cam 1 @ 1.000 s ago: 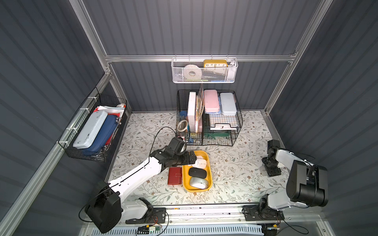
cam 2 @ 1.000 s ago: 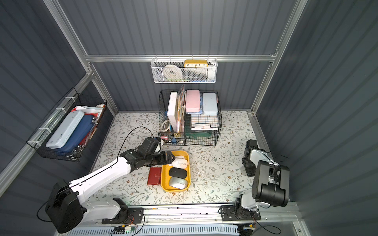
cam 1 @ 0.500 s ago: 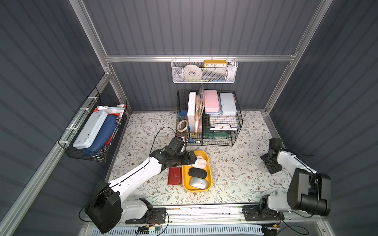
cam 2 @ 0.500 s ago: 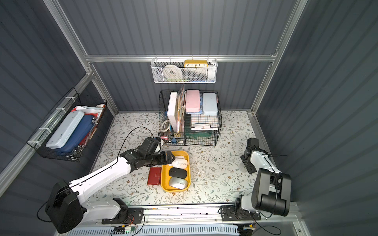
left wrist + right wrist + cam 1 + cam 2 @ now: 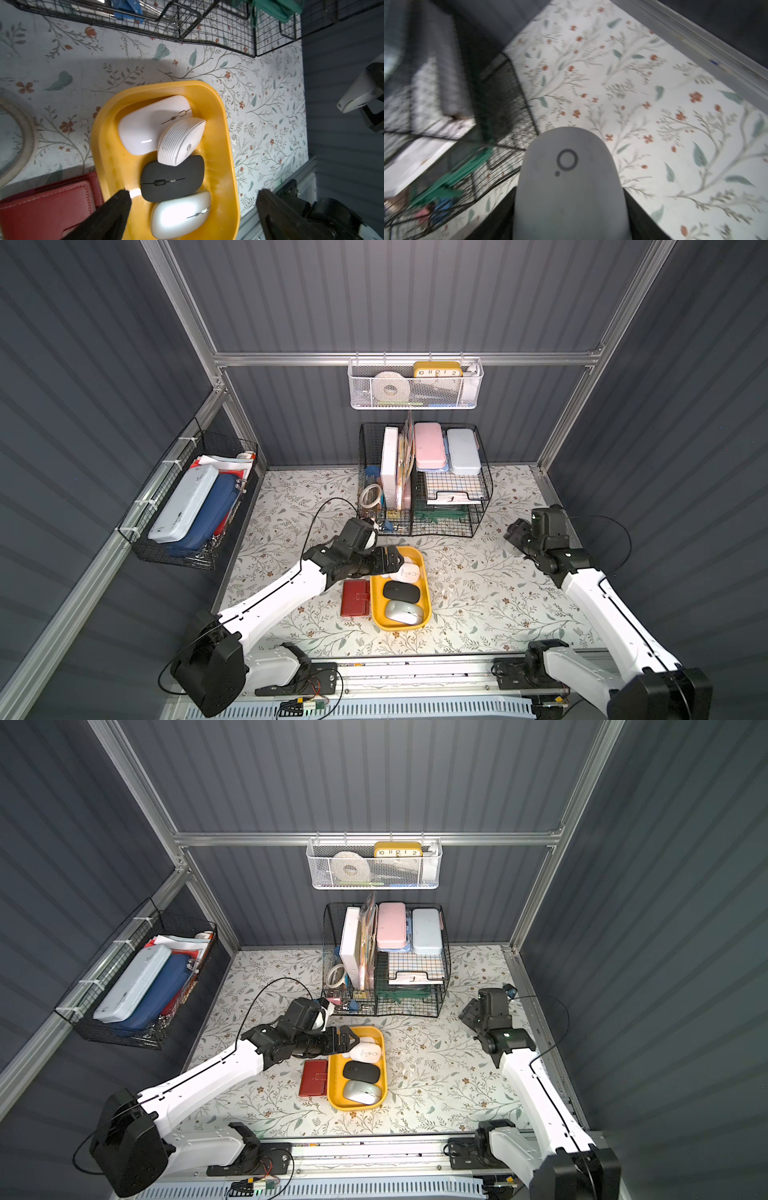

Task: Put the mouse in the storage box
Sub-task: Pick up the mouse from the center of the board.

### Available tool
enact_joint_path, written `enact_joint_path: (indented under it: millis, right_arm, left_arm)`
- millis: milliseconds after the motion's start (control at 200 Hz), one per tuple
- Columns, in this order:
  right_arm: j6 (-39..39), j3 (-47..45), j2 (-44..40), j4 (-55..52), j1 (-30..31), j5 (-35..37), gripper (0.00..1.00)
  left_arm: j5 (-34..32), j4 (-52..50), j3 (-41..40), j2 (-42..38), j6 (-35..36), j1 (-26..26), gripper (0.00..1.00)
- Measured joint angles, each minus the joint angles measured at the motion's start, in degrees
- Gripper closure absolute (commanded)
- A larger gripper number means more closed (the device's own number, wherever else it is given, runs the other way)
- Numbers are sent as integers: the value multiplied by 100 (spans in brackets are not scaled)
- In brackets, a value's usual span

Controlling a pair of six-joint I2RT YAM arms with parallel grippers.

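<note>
Robot test booth: grey ribbed walls (image 5: 374, 294), aluminium frame (image 5: 291, 359), floral tabletop (image 5: 478, 605).

Storage box (image 5: 112, 158) is yellow, wallet (image 5: 47, 207) red, mouse (image 5: 571, 187) grey (dark ring), table (image 5: 266, 104) floral.

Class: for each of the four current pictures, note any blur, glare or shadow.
Right wrist view: motion blur smears the wire basket and mat, while the grey mouse up close stays fairly sharp. Left wrist view: glare whitens the silver mouse; a shadow falls on the mat beside the yellow box. Both top views: sharp, evenly lit.
</note>
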Motion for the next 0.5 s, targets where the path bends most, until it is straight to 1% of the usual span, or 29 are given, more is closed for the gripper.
enact_joint_path:
  millis: [95, 260, 325, 410, 500]
  right_arm:
    - [-444, -15, -282, 503, 588, -251, 82]
    - [-1307, -304, -619, 1530, 1366, -1047, 83]
    - [-1751, -505, -710, 1884, 1705, -1357, 83]
    - [-2396, -778, -785, 2227, 2168, -1814, 80]
    - [-3132, -1126, -850, 2583, 2603, -2345, 80]
  left_arm:
    - [203, 17, 138, -188, -48, 50, 1]
    - [573, 105, 461, -334, -83, 118, 1]
    - [708, 160, 511, -389, -96, 127, 1]
    - [903, 247, 520, -463, -131, 129, 1]
    - [1233, 393, 520, -492, -133, 129, 1]
